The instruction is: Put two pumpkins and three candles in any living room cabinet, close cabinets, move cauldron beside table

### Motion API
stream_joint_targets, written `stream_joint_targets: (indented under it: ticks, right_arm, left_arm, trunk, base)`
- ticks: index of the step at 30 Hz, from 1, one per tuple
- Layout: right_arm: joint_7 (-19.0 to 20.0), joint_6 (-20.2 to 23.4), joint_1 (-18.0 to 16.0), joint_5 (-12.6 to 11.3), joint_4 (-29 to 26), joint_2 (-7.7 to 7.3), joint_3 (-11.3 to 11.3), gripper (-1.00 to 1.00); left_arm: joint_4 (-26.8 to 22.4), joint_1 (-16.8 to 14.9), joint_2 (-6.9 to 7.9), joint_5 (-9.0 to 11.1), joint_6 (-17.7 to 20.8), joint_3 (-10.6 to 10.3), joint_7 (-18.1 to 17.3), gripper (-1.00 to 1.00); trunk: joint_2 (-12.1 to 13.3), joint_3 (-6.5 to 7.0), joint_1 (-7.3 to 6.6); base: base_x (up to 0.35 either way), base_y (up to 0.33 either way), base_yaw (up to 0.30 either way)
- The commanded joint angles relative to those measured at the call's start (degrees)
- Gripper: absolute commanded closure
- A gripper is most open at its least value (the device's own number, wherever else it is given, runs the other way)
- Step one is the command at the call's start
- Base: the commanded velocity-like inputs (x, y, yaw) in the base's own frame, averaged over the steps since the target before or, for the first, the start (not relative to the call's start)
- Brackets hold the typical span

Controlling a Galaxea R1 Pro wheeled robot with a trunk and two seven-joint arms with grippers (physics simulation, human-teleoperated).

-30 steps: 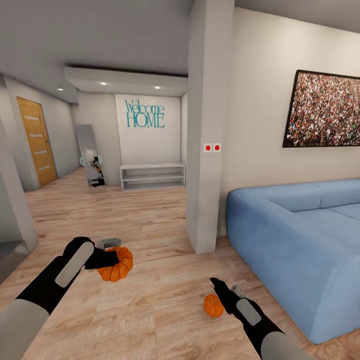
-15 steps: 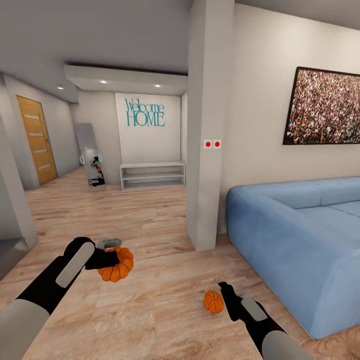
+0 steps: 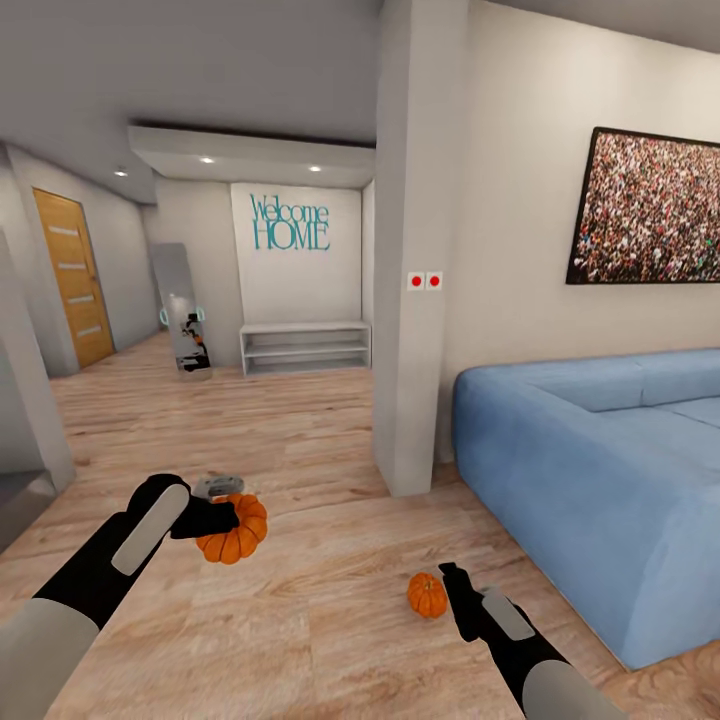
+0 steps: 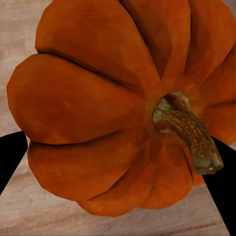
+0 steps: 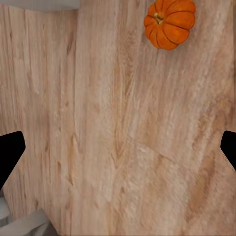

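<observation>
The robot stands on a pale wood plank floor (image 3: 300,440) in a living room, facing a white square pillar (image 3: 420,250) with two red dots on it. A large blue fabric sofa (image 3: 600,470) sits to the right, below a dark-framed picture of a crowd (image 3: 645,210) on the wall. Farther back are a low white open shelf unit (image 3: 305,350), teal "Welcome HOME" lettering (image 3: 290,225) on the wall, a leaning mirror panel (image 3: 180,310) and an orange wooden door (image 3: 72,280) at the left.

The left gripper (image 3: 225,515) holds a squat, ribbed orange pumpkin (image 3: 232,528) clear of the floor, its black fingers (image 3: 205,518) closed around the fruit. In the left wrist view this held pumpkin (image 4: 113,108) is seen very close, with its brown-green curled stem (image 4: 189,132) pointing toward the camera and the black fingers (image 4: 12,155) at either side of it.

A second, smaller ribbed orange pumpkin (image 3: 427,595) lies on the floor just beside the right gripper (image 3: 455,590), at its left side and apart from it. In the right wrist view, this pumpkin (image 5: 169,22) rests on the planks well off the line between the two black fingers (image 5: 10,152), which are spread wide with nothing between them.
</observation>
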Motion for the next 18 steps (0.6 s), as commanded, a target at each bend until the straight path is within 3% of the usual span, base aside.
stream_joint_targets:
  ticks: [1, 10, 18]
  right_arm:
    - [-0.4, 0.1, 0.0, -0.4, -0.2, 0.0, -0.2, -1.0]
    - [-1.9, -0.1, 0.0, -0.4, -0.1, -0.25, -0.3, -1.0]
    - [-3.5, -0.2, 0.0, -3.4, -0.7, -0.34, -0.8, -1.0]
  left_arm:
    - [-0.1, -0.1, 0.05, 0.5, 0.0, -0.2, 0.6, 1.0]
    - [-0.1, -0.1, 0.0, 0.5, 0.0, -0.3, 0.7, 1.0]
    - [-0.1, -0.1, 0.0, 0.5, 0.0, -0.3, 0.7, 1.0]
  trunk:
    - [-0.4, -0.25, 0.22]
    - [-4.1, -1.87, 2.19]
    - [-7.3, -3.3, 3.95]
  base:
    - [0.0, 0.0, 0.0]
    - [0.0, 0.0, 0.0]
    - [0.0, 0.0, 0.0]
